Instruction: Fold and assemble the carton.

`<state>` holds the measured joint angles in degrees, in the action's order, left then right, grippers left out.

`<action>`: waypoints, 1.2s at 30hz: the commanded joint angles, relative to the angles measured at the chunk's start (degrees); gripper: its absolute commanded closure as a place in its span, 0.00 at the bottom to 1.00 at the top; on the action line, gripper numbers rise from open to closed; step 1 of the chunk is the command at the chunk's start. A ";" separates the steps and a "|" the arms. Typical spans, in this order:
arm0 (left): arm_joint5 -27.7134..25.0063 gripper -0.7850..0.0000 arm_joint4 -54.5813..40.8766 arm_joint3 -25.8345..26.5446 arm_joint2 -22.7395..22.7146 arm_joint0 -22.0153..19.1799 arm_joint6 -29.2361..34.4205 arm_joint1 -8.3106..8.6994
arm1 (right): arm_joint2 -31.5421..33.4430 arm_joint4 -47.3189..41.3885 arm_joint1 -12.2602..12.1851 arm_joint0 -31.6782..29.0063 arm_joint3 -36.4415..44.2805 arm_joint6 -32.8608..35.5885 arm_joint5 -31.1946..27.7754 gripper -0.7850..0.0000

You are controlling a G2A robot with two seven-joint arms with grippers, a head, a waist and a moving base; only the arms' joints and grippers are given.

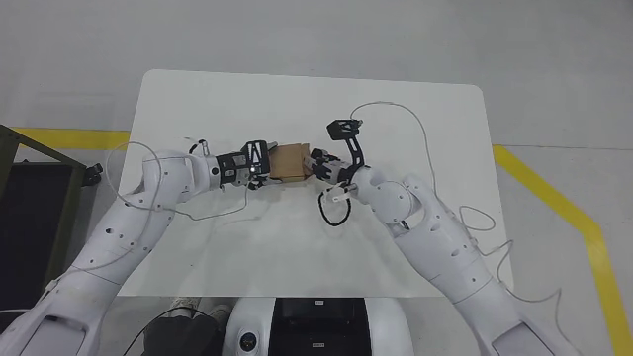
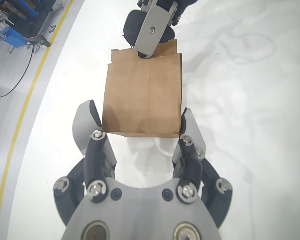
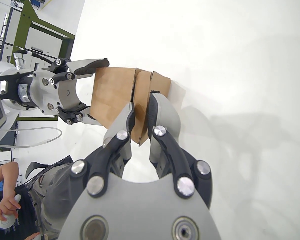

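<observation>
— Where is the box?

— The brown cardboard carton (image 1: 290, 161) is over the middle of the white table (image 1: 415, 247), stretched between the two arms. I cannot tell whether it rests on the surface.

— What is the left gripper doing?

— The left gripper (image 2: 140, 109) has its jaws spread to the carton's full width. One pad sits against each side edge at the near end, clasping it there.

— And the other one?

— The right gripper (image 3: 142, 101) meets the carton at the opposite end. Its jaws are nearly closed, leaving a narrow gap with a cardboard flap pinched between the pads.

— Anything else over the table?

— A looped black cable (image 1: 331, 208) hangs from the right arm, closer to the robot than the carton.
</observation>
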<state>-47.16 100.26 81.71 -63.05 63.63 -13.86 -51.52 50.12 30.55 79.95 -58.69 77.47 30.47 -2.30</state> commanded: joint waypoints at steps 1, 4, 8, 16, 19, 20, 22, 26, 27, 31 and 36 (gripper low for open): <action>0.11 1.00 -0.02 -0.07 0.00 0.03 -0.14 -0.01 | -0.10 -0.12 0.08 0.04 -0.07 0.04 -0.20 0.85; 0.20 1.00 0.05 -0.13 0.04 0.05 -0.23 -0.02 | -0.23 -0.25 0.19 -0.02 -0.01 -0.24 -0.58 0.85; 0.25 1.00 0.14 -0.23 0.09 0.04 -0.35 -0.03 | -0.16 -0.72 0.31 -0.13 -0.06 -0.64 -1.29 0.85; 0.25 1.00 0.28 -0.35 0.33 -0.08 -0.48 -0.09 | 0.36 -2.68 0.49 -0.38 -0.16 -1.14 -3.00 0.84; 0.28 1.00 0.35 -0.39 0.52 -0.19 -0.38 -0.14 | 0.20 -3.42 0.67 -0.29 -0.50 -1.37 -3.42 0.83; 0.28 1.00 0.34 -0.43 0.55 -0.24 -0.38 -0.16 | 0.17 -3.81 0.74 -0.28 -0.59 -1.60 -3.57 0.82; 0.29 1.00 0.33 -0.48 0.62 -0.30 -0.38 -0.18 | 0.13 -4.31 0.86 -0.17 -0.93 -1.91 -3.98 0.79; 0.26 1.00 0.39 -0.54 0.71 -0.40 -0.33 -0.21 | 0.33 -5.45 1.03 0.06 -1.47 -2.23 -4.67 0.72; 0.27 1.00 0.45 -0.56 0.72 -0.43 -0.26 -0.22 | 0.51 -5.50 1.02 0.09 -1.55 -2.37 -4.75 0.69; 0.25 1.00 0.30 -0.69 0.75 -0.44 -0.17 -0.25 | 1.36 -4.91 0.85 -0.05 -1.36 -2.71 -4.77 0.58; 0.18 1.00 0.39 -0.67 0.86 -0.44 -0.20 -0.27 | 1.58 -4.48 0.88 0.18 -1.32 -2.82 -4.83 0.58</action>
<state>-46.96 100.66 81.02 -62.24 63.17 -13.99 -51.77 51.76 26.07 80.79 -58.63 76.31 27.67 -7.05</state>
